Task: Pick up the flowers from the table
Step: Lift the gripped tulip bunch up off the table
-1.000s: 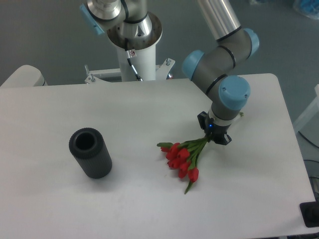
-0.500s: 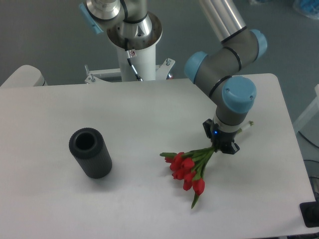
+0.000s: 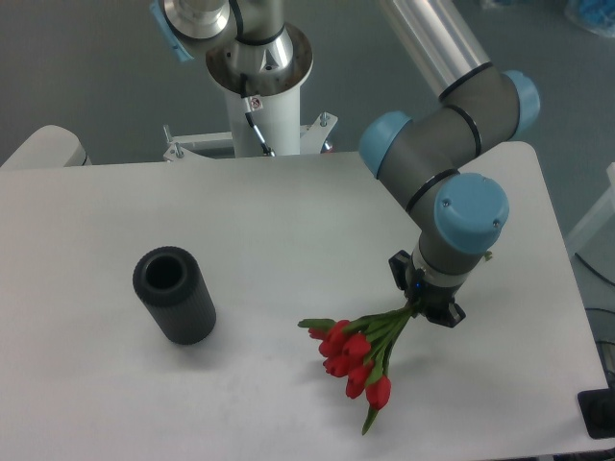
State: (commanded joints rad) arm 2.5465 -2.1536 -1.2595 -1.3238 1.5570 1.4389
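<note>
A grey floor lies behind the white table (image 3: 279, 206), and the arm's white mounting post (image 3: 258, 96) rises at the far edge, above and a little to the right of the black ribbed cylinder (image 3: 174, 295). That cylinder stands on the left part of the tabletop with its open mouth turned up, well apart from everything else.

To the right of the cylinder, past a stretch of bare white surface, are the flowers (image 3: 356, 351): a small bunch of red tulip buds, their heads fanned out and pointing down toward the near edge, one leaf sticking out toward the cylinder. The thin green stems gather and run up and rightward into the gripper (image 3: 423, 305).

The gripper, farther right of the cylinder than the buds, is clamped on the stem end, its dark fingers closed around the green bundle. A small blue light shows on it. Above it sit the arm's grey links and pale blue joint caps (image 3: 471, 208).
</note>
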